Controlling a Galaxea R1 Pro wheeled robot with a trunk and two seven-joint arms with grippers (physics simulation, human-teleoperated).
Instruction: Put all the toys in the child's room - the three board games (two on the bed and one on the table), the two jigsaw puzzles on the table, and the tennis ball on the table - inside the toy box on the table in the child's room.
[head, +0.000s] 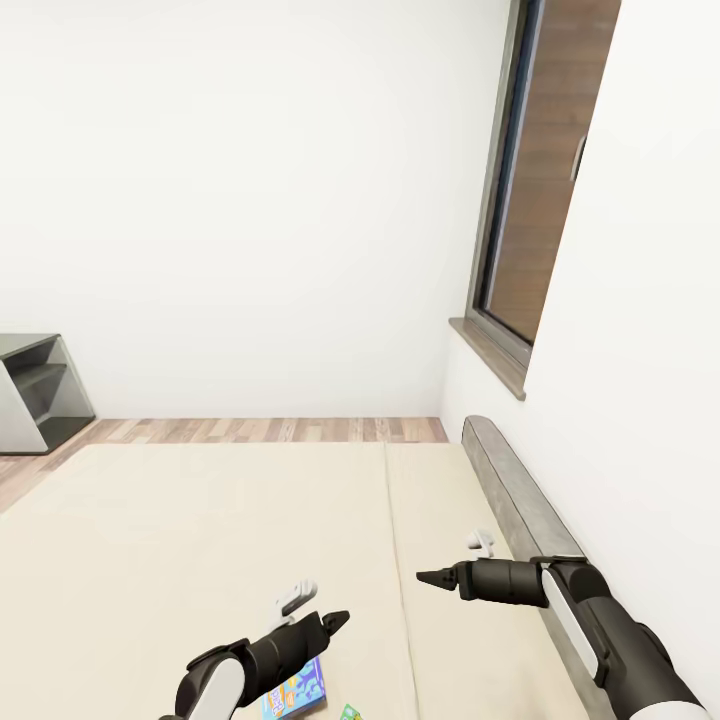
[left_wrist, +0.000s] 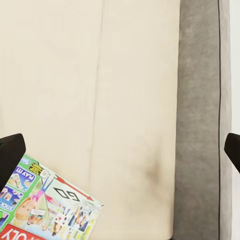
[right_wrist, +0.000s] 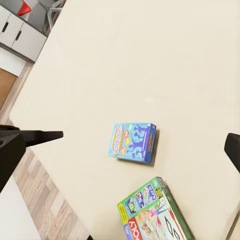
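Here we find both board games lying flat on the bed (head: 200, 520), the blue game box (right_wrist: 134, 142) just beside the green one (right_wrist: 152, 212). They sit beneath our left gripper (head: 335, 622), the nearer tool; it hangs empty, jaws apart. Our right gripper (head: 430, 578), also spread and empty, hovers nearer the headboard (head: 520, 500).

The plain white walls (head: 250, 200) meet in a corner. A tall window with a dark grey frame (head: 500, 200) and grey sill is in the right wall. A light wood-plank floor (head: 270, 430) runs below, with a grey open shelf unit (head: 35, 390) at the left.
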